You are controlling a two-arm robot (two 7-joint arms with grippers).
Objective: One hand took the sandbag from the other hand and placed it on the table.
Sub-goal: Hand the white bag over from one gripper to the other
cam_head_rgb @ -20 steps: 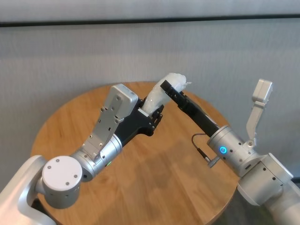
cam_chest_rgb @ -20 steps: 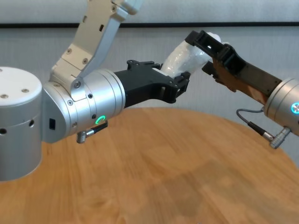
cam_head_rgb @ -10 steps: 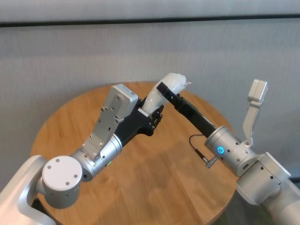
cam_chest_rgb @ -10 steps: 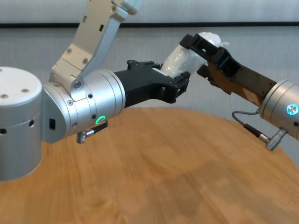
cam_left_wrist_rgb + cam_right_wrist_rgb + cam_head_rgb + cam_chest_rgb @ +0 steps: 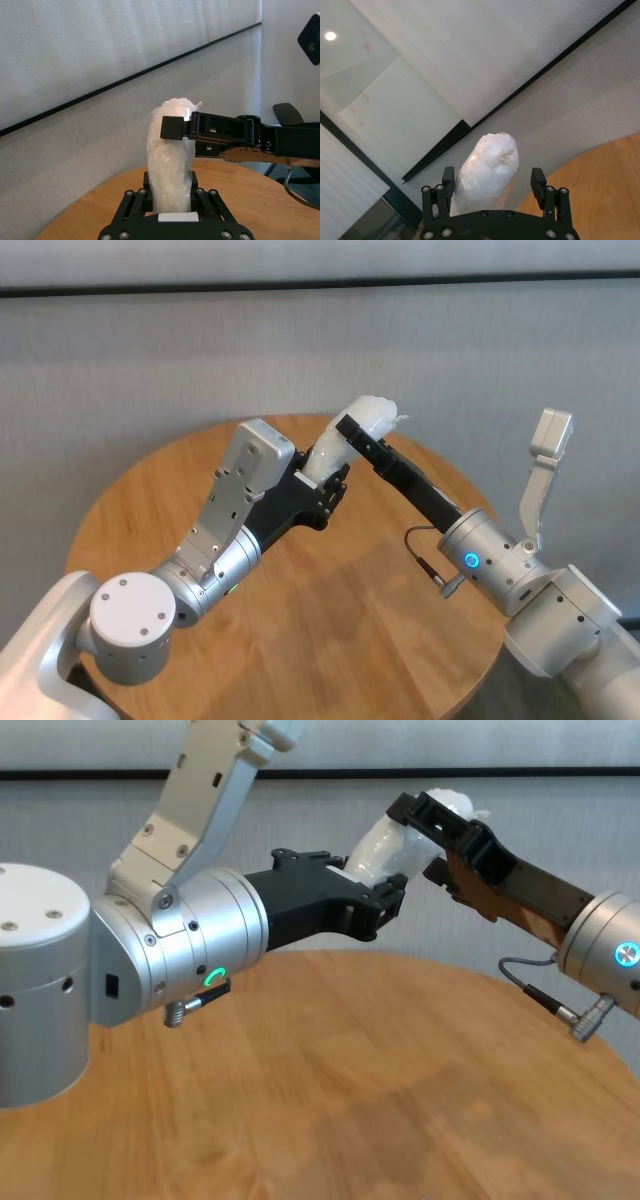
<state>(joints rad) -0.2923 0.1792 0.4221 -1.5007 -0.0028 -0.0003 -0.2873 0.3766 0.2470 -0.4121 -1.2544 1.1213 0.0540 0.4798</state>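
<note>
Holding the sandbag (image 5: 340,445) in my left gripper (image 5: 326,483), I keep it in the air above the far part of the table (image 5: 330,640), nearer to the far edge than to the near one. The fingers of this gripper are closed on the lower end of the sandbag, as the left wrist view shows: the white pouch (image 5: 171,165) rises from between the two black fingers (image 5: 133,200) and stands almost upright, a little tilted. My left wrist (image 5: 190,945), silver with a green light, is over the left half of the table, and the beige arm link (image 5: 205,795) goes up from it.

The upper end of the sandbag, with its small twisted tip (image 5: 400,418), is between the fingers of my right gripper (image 5: 362,428). This gripper comes from the right side and points up toward the far edge. In the right wrist view the pouch (image 5: 485,175) lies against one finger (image 5: 448,181), while the other finger (image 5: 538,181) stands apart from it, so the right gripper is open around the sandbag and does not clamp it. My right wrist (image 5: 482,562), silver with a blue light, hangs over the right edge of the table, and a thin grey cable (image 5: 425,550) loops beside it.

The sandbag touches nothing of the table.
</note>
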